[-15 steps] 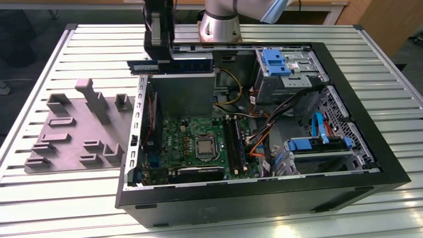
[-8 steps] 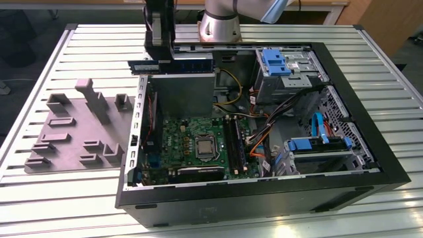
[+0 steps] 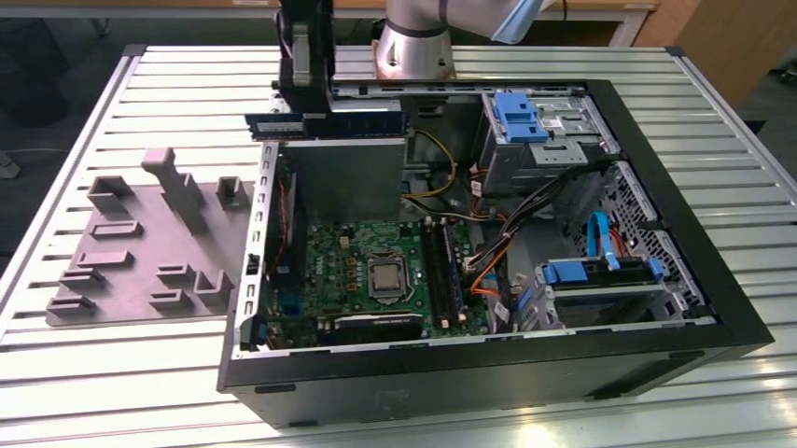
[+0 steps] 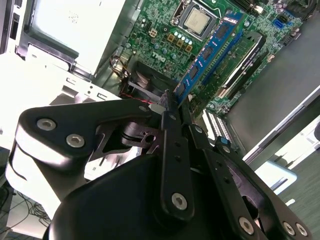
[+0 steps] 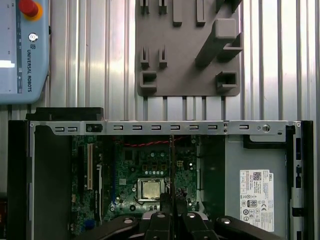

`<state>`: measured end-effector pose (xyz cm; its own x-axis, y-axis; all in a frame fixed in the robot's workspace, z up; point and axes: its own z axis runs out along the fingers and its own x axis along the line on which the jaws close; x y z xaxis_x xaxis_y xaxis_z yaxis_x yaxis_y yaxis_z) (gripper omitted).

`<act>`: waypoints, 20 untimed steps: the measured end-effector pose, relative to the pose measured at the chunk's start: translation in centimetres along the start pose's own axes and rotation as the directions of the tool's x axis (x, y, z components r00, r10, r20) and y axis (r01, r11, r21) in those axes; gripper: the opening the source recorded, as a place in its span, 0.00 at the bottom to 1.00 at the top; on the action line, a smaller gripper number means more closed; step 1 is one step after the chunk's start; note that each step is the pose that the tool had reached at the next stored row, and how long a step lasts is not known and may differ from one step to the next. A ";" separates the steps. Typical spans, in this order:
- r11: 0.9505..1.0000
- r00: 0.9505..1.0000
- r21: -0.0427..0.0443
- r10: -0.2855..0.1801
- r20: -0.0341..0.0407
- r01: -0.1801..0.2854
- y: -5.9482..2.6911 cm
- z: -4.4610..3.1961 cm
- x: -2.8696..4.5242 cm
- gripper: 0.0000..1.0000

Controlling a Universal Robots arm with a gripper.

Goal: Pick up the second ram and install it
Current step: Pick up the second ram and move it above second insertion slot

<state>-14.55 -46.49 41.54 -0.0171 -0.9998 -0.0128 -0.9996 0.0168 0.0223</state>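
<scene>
The hand [image 3: 305,114] is clamping the second ram [image 3: 368,122], holding it in free air over the 11 o'clock edge of the case [image 3: 498,373].

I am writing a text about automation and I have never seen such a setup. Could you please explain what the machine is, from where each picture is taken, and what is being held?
This is one robot arm with a two-fingered hand at its end. The exterior view comes from a camera off the arm, looking down on a slatted metal table. On the table stands an open computer case with a green motherboard inside. On the exterior view's left lies a grey holder plate. Both wrist views come from cameras that ride on the arm, so they look past the hand's black parts into the case. The hand is shut on the second ram, a long, narrow memory stick. It holds the stick over the open case, not yet seated in a slot.
</scene>
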 end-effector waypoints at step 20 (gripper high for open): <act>1.000 1.000 0.000 0.000 0.000 0.000 -1.95 -0.04 -0.03 0.14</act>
<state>-12.60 -46.49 41.53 -0.0171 -0.9998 -0.0129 -0.9996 0.0168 0.0223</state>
